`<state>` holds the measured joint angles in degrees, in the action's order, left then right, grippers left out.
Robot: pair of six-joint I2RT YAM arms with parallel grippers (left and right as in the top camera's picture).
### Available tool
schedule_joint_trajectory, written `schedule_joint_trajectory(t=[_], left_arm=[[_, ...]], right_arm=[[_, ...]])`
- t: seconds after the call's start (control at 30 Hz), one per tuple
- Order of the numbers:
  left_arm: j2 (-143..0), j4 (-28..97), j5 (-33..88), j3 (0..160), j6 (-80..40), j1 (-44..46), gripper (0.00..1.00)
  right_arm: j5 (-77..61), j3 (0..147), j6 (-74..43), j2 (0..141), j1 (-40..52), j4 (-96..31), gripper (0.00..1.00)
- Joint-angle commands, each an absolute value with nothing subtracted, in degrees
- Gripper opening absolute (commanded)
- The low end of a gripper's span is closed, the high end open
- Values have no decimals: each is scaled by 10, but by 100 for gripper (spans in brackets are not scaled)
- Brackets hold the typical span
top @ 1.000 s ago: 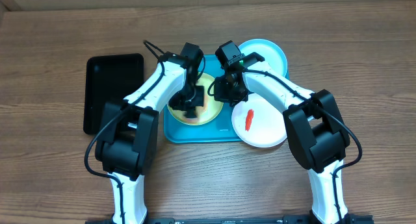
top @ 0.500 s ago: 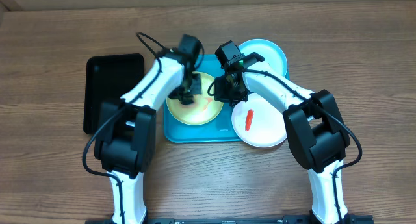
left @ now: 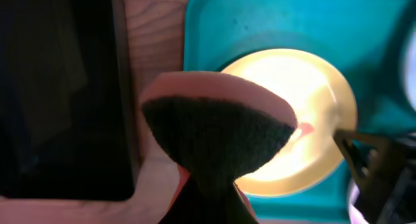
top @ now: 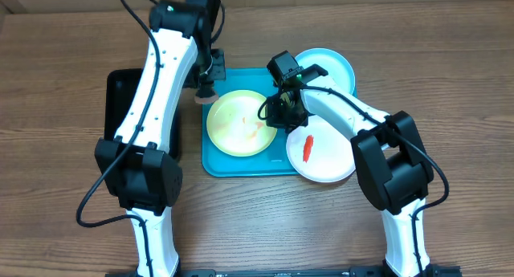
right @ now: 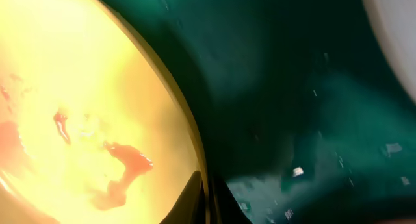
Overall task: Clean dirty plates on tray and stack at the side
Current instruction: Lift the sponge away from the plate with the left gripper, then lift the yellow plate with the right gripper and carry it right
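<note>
A yellow-green plate (top: 238, 123) with a faint smudged red smear (right: 123, 167) lies in the turquoise tray (top: 241, 166). My right gripper (top: 274, 115) is shut on that plate's right rim, its fingers (right: 195, 199) pinching the edge. Above the tray's far left corner my left gripper (top: 206, 86) is shut on a pink sponge (left: 218, 130), dark scouring face toward the camera, lifted off the plate. The white plate (top: 325, 156) with a red smear (top: 307, 147) overlaps the tray's right edge. A light blue plate (top: 331, 67) sits at the far right corner.
A black rectangular tray (top: 135, 108) lies left of the turquoise tray, on the wooden table (top: 64, 213). The left arm arches over the black tray. The right arm crosses above the white and blue plates.
My left gripper has lifted the sponge off the yellow-green plate and swung up and left to the tray's far left corner. The right gripper has kept its hold on the rim.
</note>
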<state>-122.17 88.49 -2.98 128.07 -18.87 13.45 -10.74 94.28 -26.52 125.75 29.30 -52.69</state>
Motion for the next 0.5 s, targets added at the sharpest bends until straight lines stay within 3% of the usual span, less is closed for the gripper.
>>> schedule_joint_trajectory(t=[0.0,0.17,0.47], left_arm=[[-1217,916,-18,1339,-162,127,4],[-1204,968,-8,1386,-141,106,4],[-1131,968,-3,1385,-141,61,4]], right_arm=[[-69,931,-253,1194,295,-537,4],[33,931,-253,1117,315,-551,4],[359,931,-255,1073,409,-585,4]])
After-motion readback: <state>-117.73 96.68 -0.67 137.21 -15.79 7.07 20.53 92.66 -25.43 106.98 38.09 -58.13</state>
